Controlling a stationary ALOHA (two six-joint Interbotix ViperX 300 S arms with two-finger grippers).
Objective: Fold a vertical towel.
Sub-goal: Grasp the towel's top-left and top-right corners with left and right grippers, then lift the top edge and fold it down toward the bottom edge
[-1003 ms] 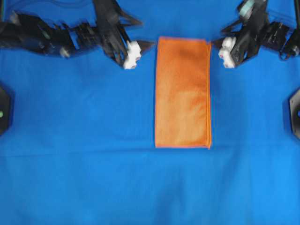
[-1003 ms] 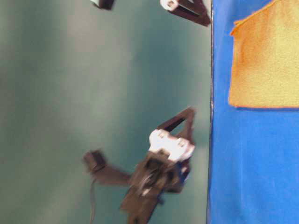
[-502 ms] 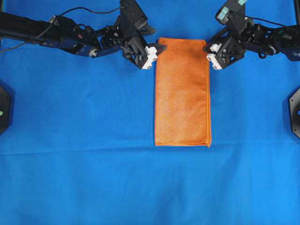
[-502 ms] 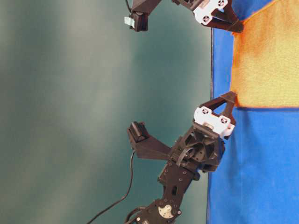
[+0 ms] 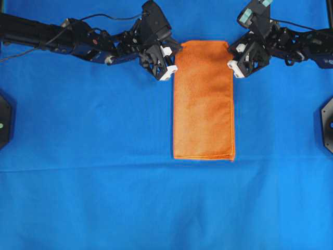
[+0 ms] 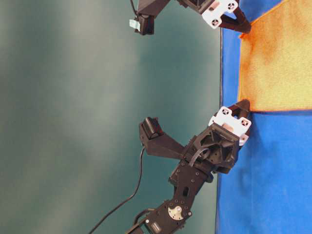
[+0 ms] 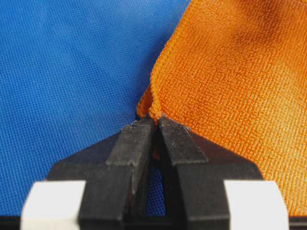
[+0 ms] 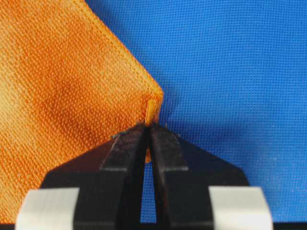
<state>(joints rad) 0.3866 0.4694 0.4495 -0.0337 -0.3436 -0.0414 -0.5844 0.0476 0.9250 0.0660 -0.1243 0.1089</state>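
Observation:
The orange towel [image 5: 203, 99] lies lengthwise on the blue cloth, its far end at the top of the overhead view. My left gripper [image 5: 176, 51] is shut on the towel's far left corner [image 7: 154, 111], pinching the hem between its tips. My right gripper [image 5: 230, 52] is shut on the far right corner [image 8: 152, 111]. Both corners are pinched up slightly. The table-level view shows the towel [image 6: 278, 58] with one gripper [image 6: 245, 104] at its near corner and the other [image 6: 247, 27] at the upper corner.
The large blue cloth [image 5: 104, 198] covers the table all round the towel. Black arm bases [image 5: 328, 125] sit at the left and right edges. The table edge runs beside the arm in the table-level view [image 6: 220, 73].
Both grippers have come in from beside the towel and closed on its far corners. The near end of the towel has shifted slightly upward in the overhead view.

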